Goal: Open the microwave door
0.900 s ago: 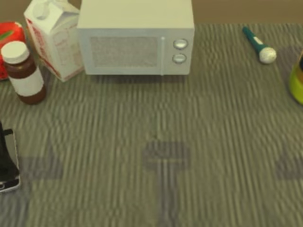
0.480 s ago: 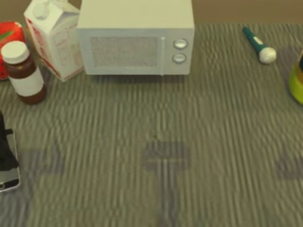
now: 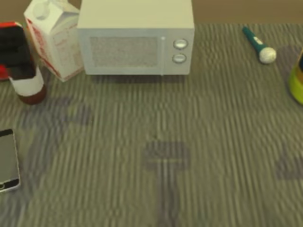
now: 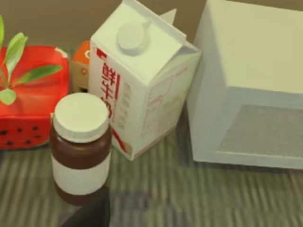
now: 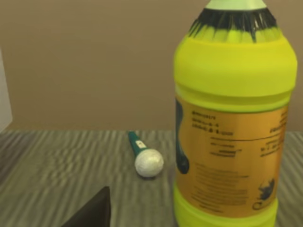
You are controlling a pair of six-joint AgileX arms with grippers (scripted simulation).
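The white microwave [image 3: 136, 19] stands at the back of the table, a little left of the middle, with two silver knobs [image 3: 180, 51] on its right panel. The microwave door [image 3: 124, 51] with its grey mesh window lies flush with the front, shut. My left gripper [image 3: 16, 49] is a dark shape at the far left, over the top of a brown jar [image 3: 28, 85], well left of the microwave and apart from it. In the left wrist view the microwave [image 4: 251, 80] shows beside the milk carton [image 4: 142, 75]. My right gripper [image 5: 92, 213] shows only as a dark tip, parked by the yellow bottle [image 5: 232, 123].
A milk carton [image 3: 52, 35] stands against the microwave's left side, and a red box [image 4: 28, 94] behind the jar [image 4: 80, 146]. A phone [image 3: 8, 165] lies at the left edge. A teal microphone [image 3: 259, 47] and a yellow bottle [image 3: 297, 80] are at the back right.
My left arm has moved from over the phone at the left edge toward the back, and now covers the jar's top. The phone lies uncovered. The door has not moved.
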